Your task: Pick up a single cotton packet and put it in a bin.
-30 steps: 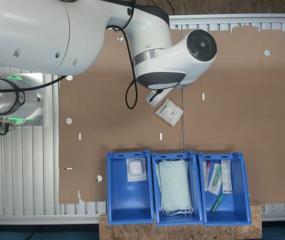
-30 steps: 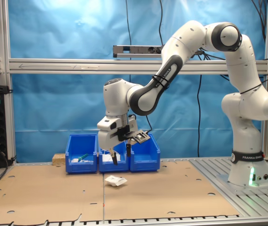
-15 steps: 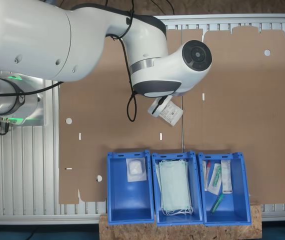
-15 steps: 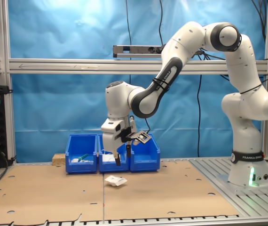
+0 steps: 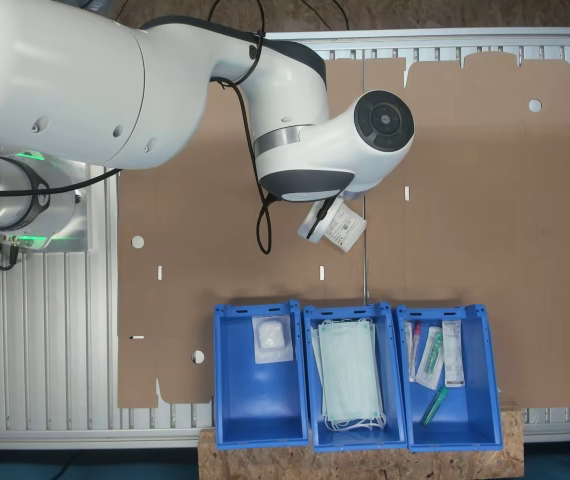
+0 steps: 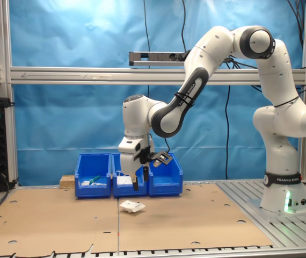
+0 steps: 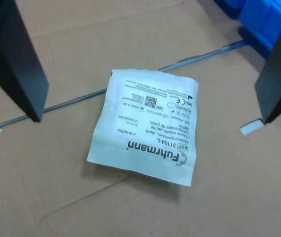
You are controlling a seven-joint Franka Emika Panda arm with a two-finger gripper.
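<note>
Cotton packet (image 7: 148, 133) flat on cardboard (image 7: 56, 197), end effector (image 7: 150, 89) spread above, apparently clear.

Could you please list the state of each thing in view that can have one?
tool: open, above the cotton packet, not touching.
cotton packet: sealed, lying flat on the cardboard.
bin: upright, holding one plain white packet.
middle bin: upright, holding green face masks.
third bin: upright, holding tubes and long packets.

White arm (image 6: 217, 48), grey joints, black cables
</note>
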